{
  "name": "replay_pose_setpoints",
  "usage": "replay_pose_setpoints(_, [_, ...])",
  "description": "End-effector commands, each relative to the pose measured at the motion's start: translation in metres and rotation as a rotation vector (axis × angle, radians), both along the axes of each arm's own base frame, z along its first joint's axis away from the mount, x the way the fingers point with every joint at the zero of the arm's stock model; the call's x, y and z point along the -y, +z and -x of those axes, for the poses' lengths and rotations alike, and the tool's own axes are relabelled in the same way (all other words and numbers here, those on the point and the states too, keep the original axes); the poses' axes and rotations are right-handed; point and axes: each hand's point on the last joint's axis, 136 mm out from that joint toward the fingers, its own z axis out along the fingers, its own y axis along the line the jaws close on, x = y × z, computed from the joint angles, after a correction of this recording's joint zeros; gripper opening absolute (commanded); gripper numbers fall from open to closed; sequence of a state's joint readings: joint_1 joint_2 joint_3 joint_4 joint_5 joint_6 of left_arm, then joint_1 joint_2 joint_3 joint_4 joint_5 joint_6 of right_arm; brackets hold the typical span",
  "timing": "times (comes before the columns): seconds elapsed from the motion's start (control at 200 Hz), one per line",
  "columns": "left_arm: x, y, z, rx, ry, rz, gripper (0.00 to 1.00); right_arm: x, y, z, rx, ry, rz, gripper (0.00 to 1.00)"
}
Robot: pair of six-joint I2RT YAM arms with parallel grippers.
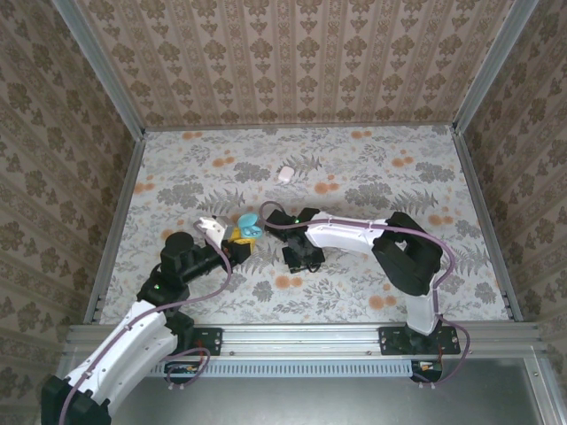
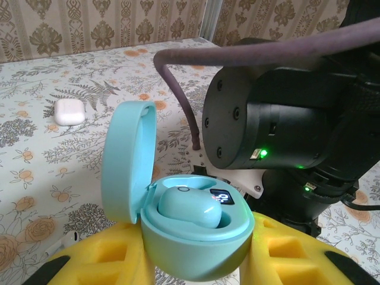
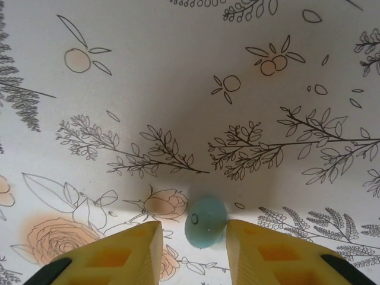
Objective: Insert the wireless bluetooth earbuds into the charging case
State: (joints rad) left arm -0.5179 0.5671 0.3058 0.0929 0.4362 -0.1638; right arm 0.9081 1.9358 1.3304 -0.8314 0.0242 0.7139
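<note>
The teal charging case [image 2: 199, 246] sits between the yellow fingers [image 2: 98, 258] of my left gripper [image 2: 196, 264], which is shut on it. Its lid [image 2: 127, 160] stands open, and one teal earbud [image 2: 190, 206] lies seated inside beside a small lit display. In the top view this case [image 1: 249, 227] hangs just left of my right gripper [image 1: 299, 258]. The right gripper [image 3: 194, 240] points down at the table. A second teal earbud [image 3: 205, 221] lies between its fingers, against the right finger [image 3: 249, 246] and with a gap to the left one.
A closed white case [image 1: 286, 173] lies farther back on the floral table [image 1: 372, 177]; the left wrist view has it [image 2: 69, 111] at upper left. The right arm's black wrist [image 2: 279, 119] hangs close behind the teal case. A small white piece [image 2: 66, 240] lies beneath my left finger.
</note>
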Motion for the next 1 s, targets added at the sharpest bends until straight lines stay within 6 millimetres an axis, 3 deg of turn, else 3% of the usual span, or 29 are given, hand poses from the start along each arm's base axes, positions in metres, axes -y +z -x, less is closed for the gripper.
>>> replay_pose_setpoints(0.0, [0.0,0.004,0.001,0.021,0.0,0.004,0.29,0.004,-0.001,-0.003,0.005,0.007,0.045,0.34])
replay_pose_setpoints(0.31, [0.0,0.003,0.001,0.019,-0.001,0.0,0.29,0.004,-0.009,-0.002,-0.008,0.021,0.061,0.31])
replay_pose_setpoints(0.55, [0.0,0.005,0.001,0.024,-0.002,0.001,0.28,0.008,-0.012,0.0,-0.011,0.025,0.072,0.23])
replay_pose_setpoints(0.99, [0.0,0.006,0.001,0.021,0.001,0.002,0.29,0.008,0.0,-0.001,0.006,0.106,0.069,0.32])
